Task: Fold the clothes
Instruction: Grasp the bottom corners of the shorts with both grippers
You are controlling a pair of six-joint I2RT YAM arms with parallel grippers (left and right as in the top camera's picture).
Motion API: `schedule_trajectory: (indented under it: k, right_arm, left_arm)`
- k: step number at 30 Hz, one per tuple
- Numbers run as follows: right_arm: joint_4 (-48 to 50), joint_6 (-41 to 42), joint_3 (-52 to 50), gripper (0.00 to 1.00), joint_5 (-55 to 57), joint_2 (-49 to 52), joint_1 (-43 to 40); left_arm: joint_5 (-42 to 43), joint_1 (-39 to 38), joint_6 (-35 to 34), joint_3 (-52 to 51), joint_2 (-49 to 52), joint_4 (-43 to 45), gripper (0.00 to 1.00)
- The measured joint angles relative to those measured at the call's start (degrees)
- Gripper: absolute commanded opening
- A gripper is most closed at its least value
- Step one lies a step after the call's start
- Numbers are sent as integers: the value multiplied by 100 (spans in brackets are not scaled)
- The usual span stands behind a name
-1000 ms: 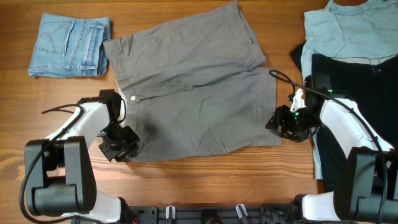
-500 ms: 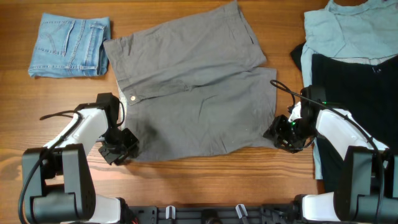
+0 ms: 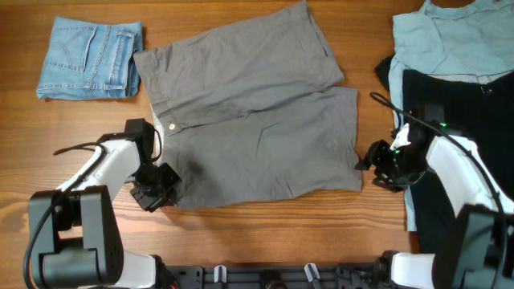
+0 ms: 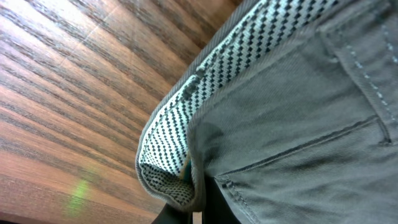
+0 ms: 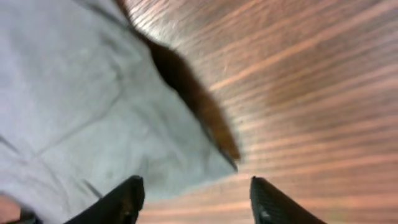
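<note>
Between the two sets of fingers lie the big grey shorts [image 3: 249, 120], spread flat on the wooden counter [image 3: 265, 233]. The left fingers [image 3: 161, 191] are at the near corner of the waist. Close up, the checked inside of the waistband [image 4: 186, 124] curls up around them, so they look clamped on that corner. The right fingers [image 3: 376, 166] are apart and hold nothing. The corner of the leg hem [image 5: 205, 149] sits on the wood just in front of them, not touching.

I think this is the start of the first fold, where each arm grabs a near corner. One corner looks caught and the other is not yet. Next, the right fingers need to slide forward, get one finger under the thin hem and close on it. Then both arms can lift together and carry the near edge over to the far edge. If only one side goes up, the cloth will bunch.

Far beyond the left fingers sit blue jeans [image 3: 90, 58], already folded. Behind the right fingers is a dark garment [image 3: 458, 104], and past it a pale green shirt [image 3: 450, 40], both not folded. The counter is brown wood with stripes. I can't see any of the room beyond it.
</note>
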Motion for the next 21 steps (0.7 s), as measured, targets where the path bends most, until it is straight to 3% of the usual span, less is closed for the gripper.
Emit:
schedule_trajectory:
  k: [6,13,18,21]
  right_arm:
    - [-122,17,-264,57,-31,-52,0]
    - [922,400,-1207,54,-286,-55,0]
    - [1499,675,-1331,52,-658,-120,-4]
    - [1681,778,-1384,38,-763,-136,-4]
  left_arm:
    - [0,0,0,0,0,0,4]
    - [-2,0,0,0,0,2,4]
    - [0,0,0,0,0,2,4]
    - [0,0,0,0,0,2,4]
